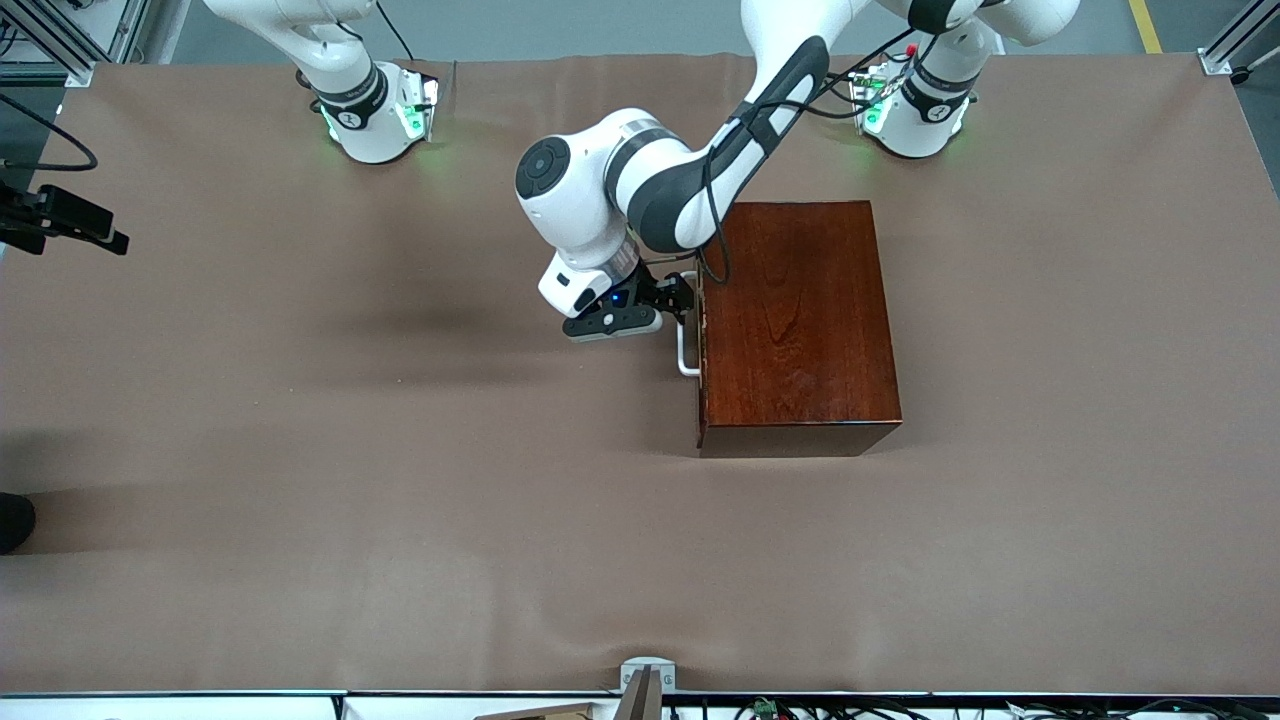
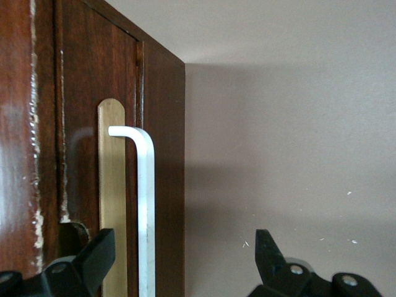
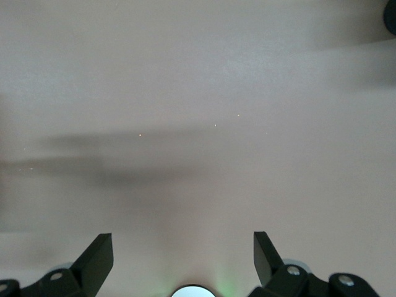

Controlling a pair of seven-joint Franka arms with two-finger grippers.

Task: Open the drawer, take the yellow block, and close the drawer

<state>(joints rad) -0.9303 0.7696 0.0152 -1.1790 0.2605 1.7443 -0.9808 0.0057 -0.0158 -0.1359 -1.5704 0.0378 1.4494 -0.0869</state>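
Opening is the step in hand, and the drawer (image 1: 702, 340) is fully shut in its glossy reddish-brown wooden box (image 1: 795, 320), its front facing the right arm's end of the table. The left gripper (image 2: 184, 263) sits at that front with its fingers spread and nothing held; in the left wrist view the white loop handle (image 2: 146, 204) runs between the two fingertips, closer to the one beside the drawer face. To do this well, I judge the fingers should clench on the straight middle of the bar, not near its bend, and the pull should run straight away from the box, level with the brown table cover (image 1: 400, 450), so the drawer does not bind and the box does not slide. The yellow block is not visible; presumably it lies inside. The right gripper (image 3: 184, 260) waits with fingers wide apart and empty, looking down on bare table cover.
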